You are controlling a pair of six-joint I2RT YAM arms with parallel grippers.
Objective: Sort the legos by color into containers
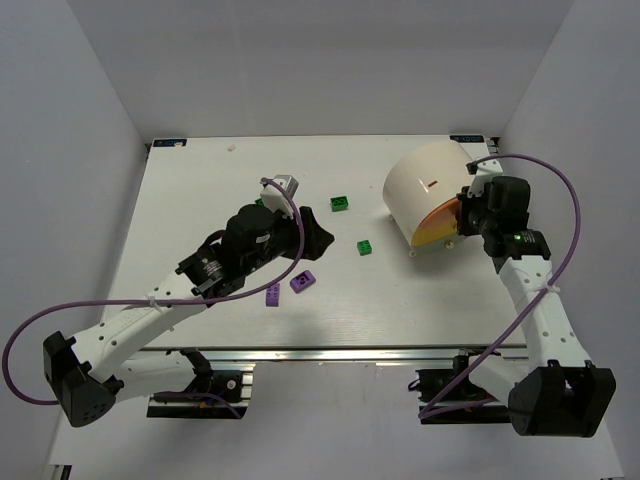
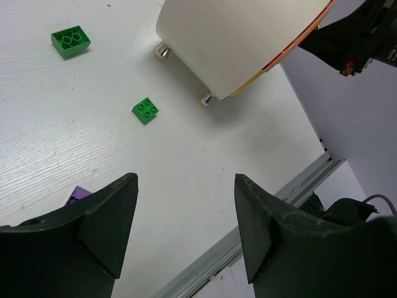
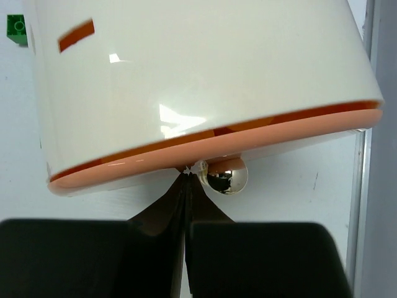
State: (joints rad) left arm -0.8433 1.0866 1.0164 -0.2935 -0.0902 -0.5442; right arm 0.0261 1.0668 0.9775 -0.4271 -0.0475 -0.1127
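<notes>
- The table (image 1: 200, 180) is boxed in by white walls on the left, back and right. An aluminium rail (image 1: 330, 351) runs along the near edge.
- Most of the free room is the middle stretch between the left gripper (image 1: 312, 232) and the tub (image 1: 425, 180). Only a green brick (image 1: 341, 204) further back and a second green brick (image 1: 366, 246) nearer sit in it.
- A purple brick (image 1: 303, 281) and another purple brick (image 1: 273, 294) lie just beside each other next to the left forearm, toward the near edge.
- The tub is back-right, close to the table's right edge, so it's pretty tight on that side.
- Looks-wise, the tub has a glossy cream-white wall and an orange rim (image 3: 217, 139) turned toward the right arm. There's a small orange mark (image 3: 75, 35) on the wall and a shiny metal knob (image 3: 226, 175) by the rim.
- The right gripper (image 3: 187, 180) has its fingers pressed together, tips touching the orange rim right beside that knob. Can't tell if they pinch anything.
- The left gripper's jaws stand apart with nothing between them, over bare table.
</notes>
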